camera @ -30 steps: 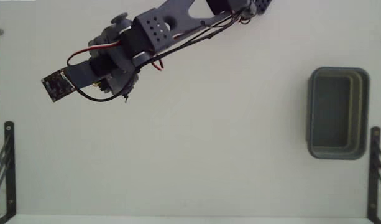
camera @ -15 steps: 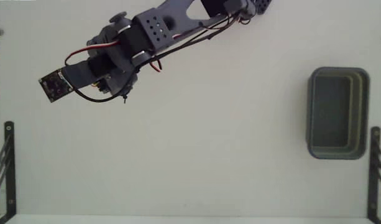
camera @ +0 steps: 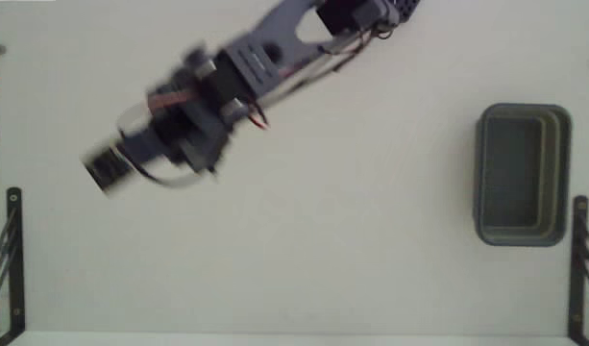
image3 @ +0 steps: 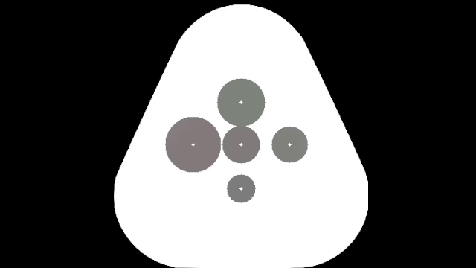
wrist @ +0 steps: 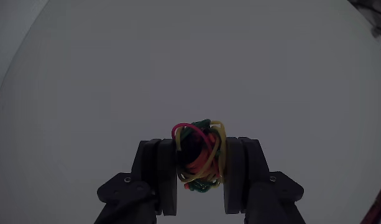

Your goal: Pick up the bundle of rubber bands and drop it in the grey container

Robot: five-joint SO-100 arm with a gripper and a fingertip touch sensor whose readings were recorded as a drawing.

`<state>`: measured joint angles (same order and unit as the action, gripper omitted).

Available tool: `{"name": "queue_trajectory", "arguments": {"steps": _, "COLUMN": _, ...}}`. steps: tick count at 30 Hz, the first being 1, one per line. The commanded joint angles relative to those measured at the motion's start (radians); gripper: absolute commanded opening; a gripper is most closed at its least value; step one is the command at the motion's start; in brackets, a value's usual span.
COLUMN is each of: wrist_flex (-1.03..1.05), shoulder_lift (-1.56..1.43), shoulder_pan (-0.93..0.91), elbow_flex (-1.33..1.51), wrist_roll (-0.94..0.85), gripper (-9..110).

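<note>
Rubber bands sit as a small clump between the two fingers of the gripper in the wrist view, and both fingers press on it from the sides, so the gripper is closed on the bundle. Red, yellow and green loops stick out above the fingers, toward the middle of the frame. In the fixed view the arm is blurred in the upper left of the frame, and the bundle itself cannot be seen there because the arm covers it.

The container stands at the right edge of the fixed view, well apart from the arm, with the bare white table between them. It looks empty.

The step in hand, as I judge it, is to carry the bundle across to the container. To do it well, the gripper should keep its pressure and stay high enough to pass over the rim. It should open only when it is above the middle of the tub, because light bands can cling to one finger or bounce off the rim.

The bundle is roundish and has no clear long axis. The container has its long axis running from top to bottom in the fixed view, and its opening faces up.
</note>
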<state>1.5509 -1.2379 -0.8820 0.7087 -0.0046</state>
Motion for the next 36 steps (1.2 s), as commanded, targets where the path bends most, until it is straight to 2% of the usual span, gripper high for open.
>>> {"name": "queue_trajectory", "arguments": {"steps": 1, "wrist_flex": 0.001, "shoulder_lift": -0.077, "shoulder_pan": 0.051, "elbow_flex": 0.004, "wrist_roll": 0.005, "gripper": 43}}
{"name": "queue_trajectory", "arguments": {"steps": 13, "wrist_flex": -0.022, "shoulder_lift": -0.134, "shoulder_pan": 0.322, "elbow_flex": 0.084, "wrist_roll": 0.005, "gripper": 43}}
{"name": "queue_trajectory", "arguments": {"steps": 36, "wrist_flex": -0.077, "shoulder_lift": -0.269, "shoulder_pan": 0.971, "elbow_flex": 0.275, "wrist_roll": 0.005, "gripper": 43}}
